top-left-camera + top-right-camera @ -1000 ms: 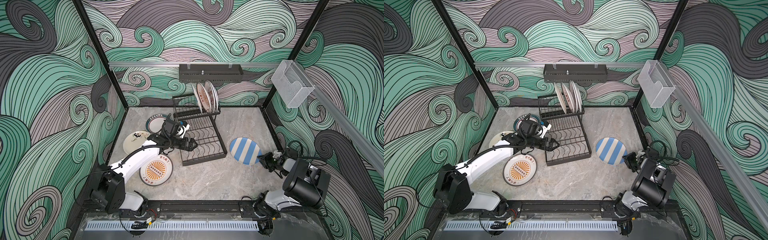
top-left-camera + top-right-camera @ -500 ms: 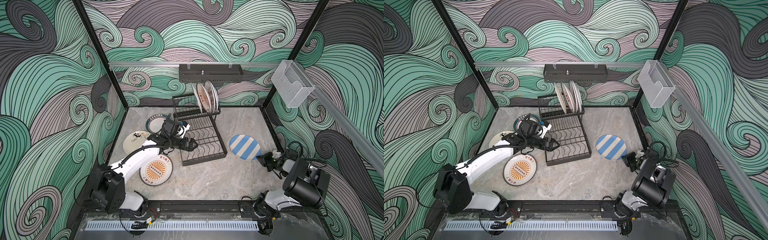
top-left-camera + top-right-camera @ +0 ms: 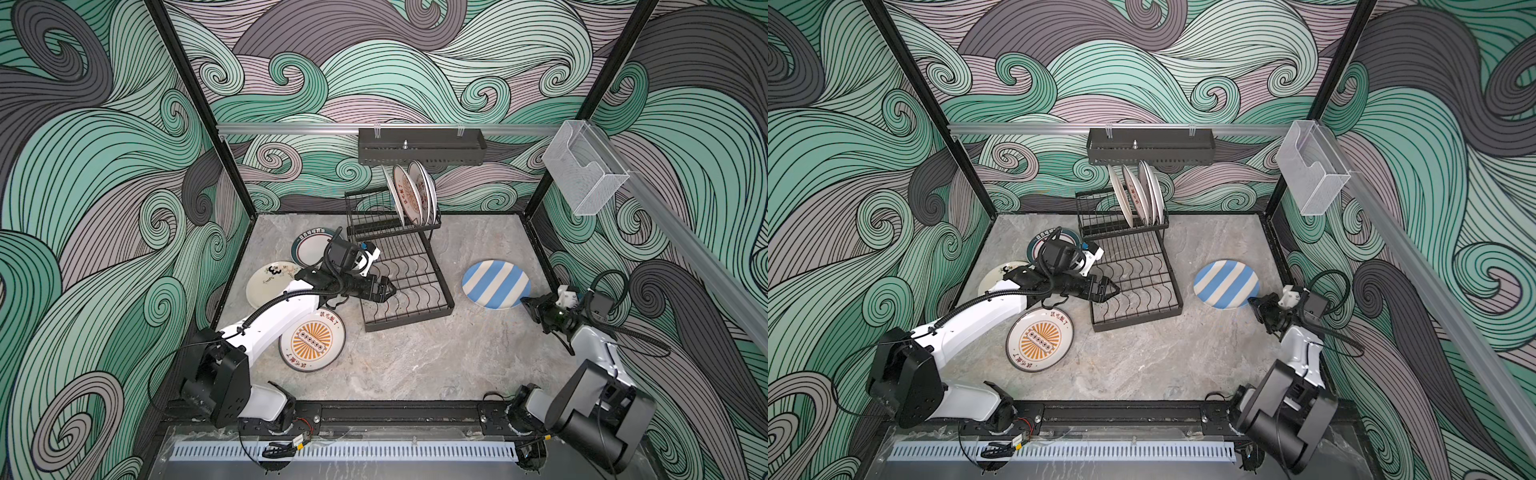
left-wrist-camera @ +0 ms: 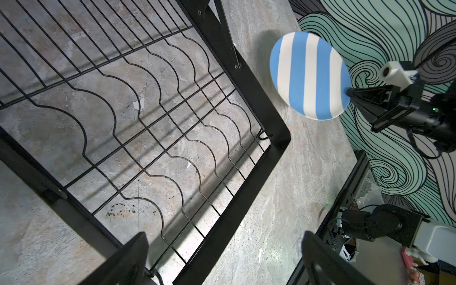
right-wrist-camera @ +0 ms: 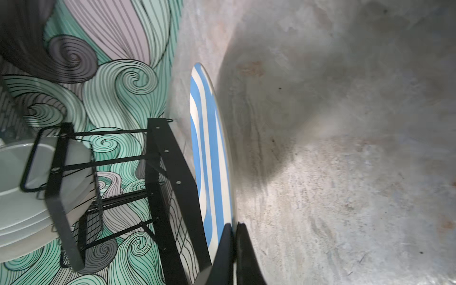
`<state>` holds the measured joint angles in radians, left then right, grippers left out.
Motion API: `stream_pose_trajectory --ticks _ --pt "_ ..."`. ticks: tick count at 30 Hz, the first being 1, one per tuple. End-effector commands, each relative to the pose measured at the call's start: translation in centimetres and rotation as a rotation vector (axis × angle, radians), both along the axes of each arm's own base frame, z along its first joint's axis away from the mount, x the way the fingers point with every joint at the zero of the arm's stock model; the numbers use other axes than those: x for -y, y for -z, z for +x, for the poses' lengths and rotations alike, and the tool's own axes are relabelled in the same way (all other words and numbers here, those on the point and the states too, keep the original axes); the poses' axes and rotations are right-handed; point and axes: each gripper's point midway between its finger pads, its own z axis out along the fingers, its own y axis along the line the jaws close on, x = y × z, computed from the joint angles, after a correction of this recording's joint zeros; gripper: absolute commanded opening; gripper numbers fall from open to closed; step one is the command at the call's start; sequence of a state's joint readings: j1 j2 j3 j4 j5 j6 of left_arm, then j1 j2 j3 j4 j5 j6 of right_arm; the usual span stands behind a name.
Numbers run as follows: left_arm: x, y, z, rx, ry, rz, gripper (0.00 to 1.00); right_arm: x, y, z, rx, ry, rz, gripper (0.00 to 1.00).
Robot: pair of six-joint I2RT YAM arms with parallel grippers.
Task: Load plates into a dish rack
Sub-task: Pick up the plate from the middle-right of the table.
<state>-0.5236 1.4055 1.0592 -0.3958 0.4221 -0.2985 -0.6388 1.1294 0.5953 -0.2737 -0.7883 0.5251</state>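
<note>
Eight plates: four standing plates on edge in the upper tier of the single dish rack, and four outside it. Three of these, a teal-rimmed plate, a whitish plate and an orange-sunburst plate, are on the rack's left-arm side. One blue-striped plate is on the opposite side.

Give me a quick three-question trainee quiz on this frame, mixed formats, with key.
1. True or false: the left gripper holds a plate.
2. The right gripper is shut on a plate rim. Which pattern? A) orange sunburst B) blue-and-cream stripes C) teal rim
3. How many plates lie on the lower tier of the dish rack?
Key: 1 false, its jaws are open and empty. 2 B, the blue-and-cream striped plate. 3 zero.
</note>
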Motion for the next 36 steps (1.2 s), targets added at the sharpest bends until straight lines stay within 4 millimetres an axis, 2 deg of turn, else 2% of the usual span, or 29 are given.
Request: stream_pose_trajectory --ticks 1,5,7,11,13,17,23,30,36 --pt "0.5 -2.1 0.8 0.039 0.007 -0.04 0.99 -1.8 -2.9 -0.7 0.043 -0.062 0.045 0.0" --pt "-0.7 -1.2 1.1 0.006 -0.063 0.0 0.99 -3.4 -4.6 -1.2 0.061 -0.114 0.008 0.0" --pt "-0.7 -1.3 1.0 -0.004 -0.069 -0.02 0.99 -4.9 -5.5 -1.1 0.092 -0.164 0.005 0.0" --pt "0.2 -2.5 0.4 0.015 -0.02 -0.098 0.99 -9.2 -7.0 -1.5 0.128 -0.325 0.014 0.0" --pt "0.4 -2.7 0.3 0.014 -0.01 -0.112 0.99 -10.8 -6.6 -2.0 0.109 -0.393 0.005 0.0" --pt "0.8 -1.5 0.4 -0.01 0.013 -0.104 0.98 -12.9 -4.3 -2.7 0.065 -0.474 0.048 0.0" --pt "2.2 1.8 0.9 -0.072 0.028 -0.099 0.99 -13.8 -1.2 -3.5 0.031 -0.496 0.091 0.0" --pt "6.3 3.8 1.1 -0.096 0.087 -0.055 0.99 -14.2 -0.3 -3.7 0.02 -0.506 0.122 0.0" --pt "9.0 5.0 1.3 -0.109 0.137 -0.035 0.99 -14.6 1.0 -4.0 0.003 -0.519 0.11 0.0"
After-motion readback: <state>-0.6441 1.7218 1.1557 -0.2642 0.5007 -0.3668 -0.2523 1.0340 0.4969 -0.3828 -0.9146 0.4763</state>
